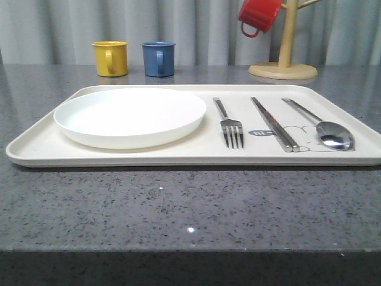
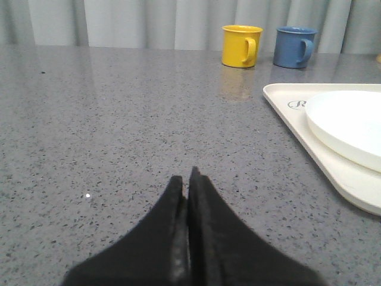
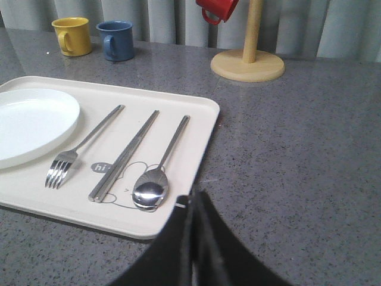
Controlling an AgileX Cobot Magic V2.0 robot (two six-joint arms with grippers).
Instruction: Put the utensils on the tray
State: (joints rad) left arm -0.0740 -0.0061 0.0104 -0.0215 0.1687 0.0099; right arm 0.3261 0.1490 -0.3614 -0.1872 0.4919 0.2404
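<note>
The cream tray [image 1: 36, 146] [image 3: 199, 119] [image 2: 286, 110] lies across the grey table. On it, from left to right in the front view, rest the round white plate [image 1: 130, 116] [image 3: 30, 122] [image 2: 348, 122], the fork [image 1: 231, 126] [image 3: 77, 152], the pair of chopsticks [image 1: 274, 124] [image 3: 124, 156] and the spoon [image 1: 324, 126] [image 3: 156, 179]. My left gripper [image 2: 187, 179] is shut and empty, above bare table to the left of the tray. My right gripper [image 3: 193, 199] is shut and empty at the tray's near right corner, close to the spoon's bowl.
A yellow mug [image 1: 111, 58] [image 2: 241, 45] [image 3: 72, 36] and a blue mug [image 1: 159, 58] [image 2: 294, 46] [image 3: 116, 40] stand behind the tray. A wooden mug tree [image 1: 284, 59] [image 3: 249, 56] at the back right holds a red mug [image 1: 258, 15] [image 3: 215, 9]. Bare table stretches to the tray's left, right and front.
</note>
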